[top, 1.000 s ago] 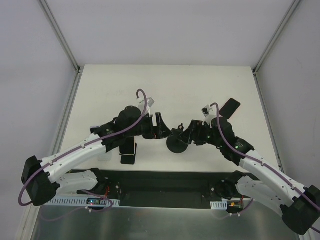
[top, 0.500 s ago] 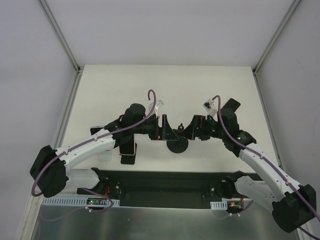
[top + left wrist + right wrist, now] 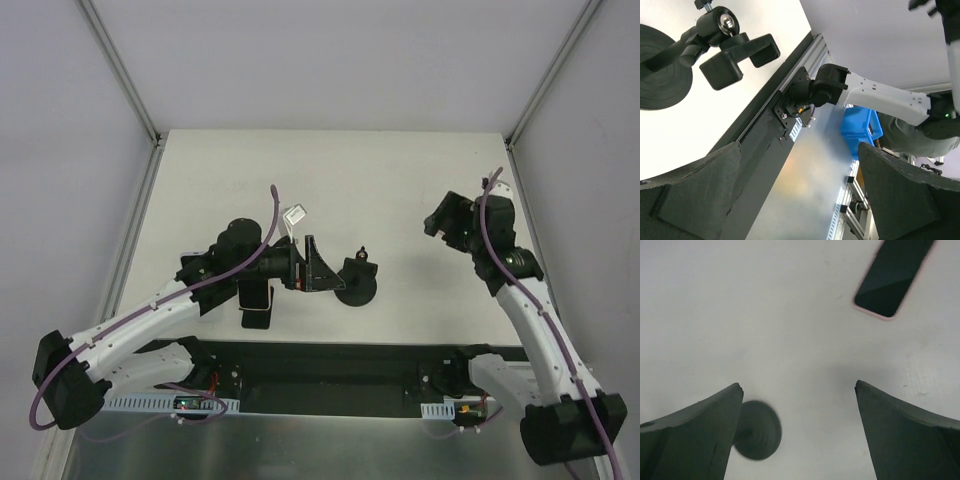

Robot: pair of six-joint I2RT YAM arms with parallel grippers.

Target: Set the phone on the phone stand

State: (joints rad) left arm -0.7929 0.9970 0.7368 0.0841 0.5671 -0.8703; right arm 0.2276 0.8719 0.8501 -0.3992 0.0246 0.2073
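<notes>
Lying flat, phone (image 3: 892,277), phone stand (image 3: 356,284) apart, blue bin (image 3: 860,127)

The phone (image 3: 894,277) runs off the top edge of the right wrist view, its upper end unseen; overhead it cannot be told apart from the black right gripper (image 3: 445,215). The phone stand (image 3: 695,37) loses part of its round base to the left edge of the left wrist view, and in the right wrist view it is only a blurred dark shape, partly behind a finger (image 3: 690,435)
</notes>
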